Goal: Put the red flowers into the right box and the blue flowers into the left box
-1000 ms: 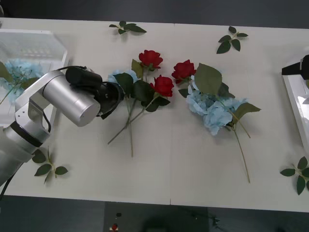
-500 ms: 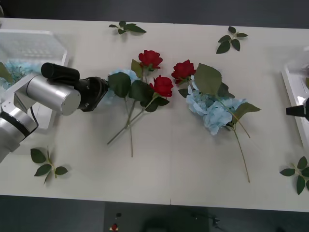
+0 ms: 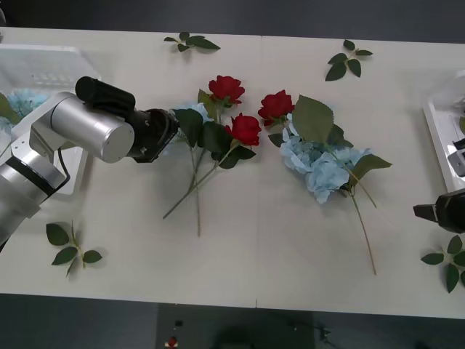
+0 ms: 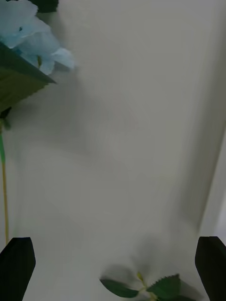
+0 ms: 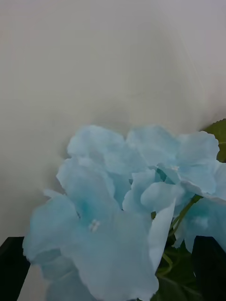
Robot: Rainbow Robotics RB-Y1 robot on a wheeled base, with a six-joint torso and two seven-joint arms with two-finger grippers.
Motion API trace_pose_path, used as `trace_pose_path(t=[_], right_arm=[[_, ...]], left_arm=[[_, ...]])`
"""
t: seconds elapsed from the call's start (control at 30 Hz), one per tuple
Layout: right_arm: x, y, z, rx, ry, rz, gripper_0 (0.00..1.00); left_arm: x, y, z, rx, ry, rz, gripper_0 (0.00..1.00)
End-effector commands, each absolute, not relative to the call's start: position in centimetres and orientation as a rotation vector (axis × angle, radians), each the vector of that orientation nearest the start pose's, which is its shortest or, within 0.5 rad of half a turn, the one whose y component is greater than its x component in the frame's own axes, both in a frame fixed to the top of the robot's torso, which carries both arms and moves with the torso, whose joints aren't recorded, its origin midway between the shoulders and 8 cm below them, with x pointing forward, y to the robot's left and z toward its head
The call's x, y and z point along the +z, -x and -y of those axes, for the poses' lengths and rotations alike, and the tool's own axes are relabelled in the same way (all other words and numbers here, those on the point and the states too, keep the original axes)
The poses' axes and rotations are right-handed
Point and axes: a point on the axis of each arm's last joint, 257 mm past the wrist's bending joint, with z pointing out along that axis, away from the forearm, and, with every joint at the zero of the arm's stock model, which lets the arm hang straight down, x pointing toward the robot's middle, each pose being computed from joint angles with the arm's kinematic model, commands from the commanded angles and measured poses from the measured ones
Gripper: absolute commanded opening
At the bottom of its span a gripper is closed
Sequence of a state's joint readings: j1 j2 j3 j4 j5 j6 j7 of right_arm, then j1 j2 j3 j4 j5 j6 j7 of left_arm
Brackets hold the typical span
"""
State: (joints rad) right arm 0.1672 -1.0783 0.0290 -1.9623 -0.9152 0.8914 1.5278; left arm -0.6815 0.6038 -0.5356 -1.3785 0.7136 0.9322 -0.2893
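Reaching for a blue flower (image 5: 127, 207) with left gripper (image 5: 113, 268) spread wide around it — next, pinch and carry to left box (image 3: 43, 62); right gripper (image 4: 113, 268) open, moving near table's right edge.

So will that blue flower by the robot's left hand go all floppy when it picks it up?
Probably a bit. The blue flower between the open left gripper fingers is soft petals that should squash. Its thin stem will likely droop. It looks light.
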Motion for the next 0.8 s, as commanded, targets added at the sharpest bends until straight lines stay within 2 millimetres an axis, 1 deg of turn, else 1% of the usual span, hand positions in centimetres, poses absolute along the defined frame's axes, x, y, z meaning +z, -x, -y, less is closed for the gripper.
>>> trace_pose_path(t=[0.03,0.07,0.1,0.2,0.27,0.37,0.47,0.6,0.77,0.8], right_arm=[[-26.4,-42.7,36.5,0.031,0.355,-2.383,1.00],[-27.0,-43.0,35.7,0.049,0.352,-2.388,1.00],[-27.3,-43.1,35.4,0.058,0.351,-2.391,1.00],[-28.4,-44.0,33.9,0.102,0.337,-2.404,1.00],[-29.2,-44.9,33.1,0.125,0.322,-2.413,1.00],[-29.9,-46.0,32.5,0.137,0.311,-2.416,1.00],[-30.4,-47.2,32.0,0.144,0.295,-2.418,1.00],[-31.1,-47.8,31.2,0.165,0.280,-2.427,1.00],[-31.9,-48.3,29.8,0.195,0.277,-2.436,1.00],[-32.1,-48.3,29.5,0.202,0.278,-2.439,1.00]], left_arm=[[-22.2,-60.9,-14.9,-0.689,0.834,-2.283,0.98],[-22.6,-61.1,-14.7,-0.679,0.841,-2.283,0.97],[-22.5,-61.3,-14.6,-0.675,0.838,-2.280,0.97],[-23.0,-61.7,-14.4,-0.659,0.852,-2.279,0.95],[-23.0,-62.1,-14.2,-0.654,0.852,-2.275,0.94],[-22.9,-62.3,-13.6,-0.650,0.843,-2.272,0.91],[-23.3,-62.4,-13.1,-0.643,0.842,-2.279,0.87],[-23.8,-62.1,-12.3,-0.651,0.840,-2.293,0.83],[-25.0,-61.7,-11.4,-0.648,0.838,-2.319,0.70],[-25.3,-61.6,-11.3,-0.645,0.839,-2.325,0.59]])
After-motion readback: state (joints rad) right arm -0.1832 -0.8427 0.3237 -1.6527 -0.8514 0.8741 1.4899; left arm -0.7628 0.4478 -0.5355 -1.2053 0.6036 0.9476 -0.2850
